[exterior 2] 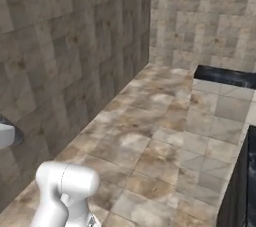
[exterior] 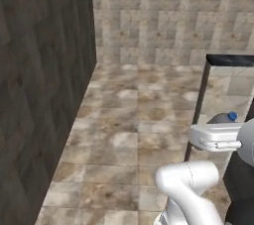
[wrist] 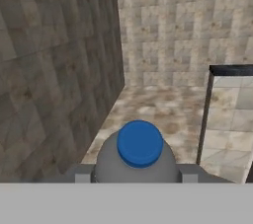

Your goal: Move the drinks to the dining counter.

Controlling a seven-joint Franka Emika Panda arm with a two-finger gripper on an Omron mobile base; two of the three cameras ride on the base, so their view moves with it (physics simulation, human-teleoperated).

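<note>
One of the drinks, a stout grey bottle (wrist: 136,161) with a blue cap (wrist: 140,143), stands between my dark fingertips (wrist: 82,176) in the hand view. My gripper (wrist: 136,177) is shut on the bottle's body, below the cap. In the left base view the same bottle (exterior: 224,118) rises from my gripper (exterior: 221,127) at the right edge, carried above the floor. The dining counter is out of view.
A dark grey stone-tile wall (exterior: 39,85) runs along the left. Beige stone tiles cover the far wall (exterior: 168,16) and the floor (exterior: 129,130). At the right, a black slab (exterior: 231,60) tops a tiled panel with a dark post (exterior: 198,107). A dark cabinet (exterior 2: 242,186) stands at the near right.
</note>
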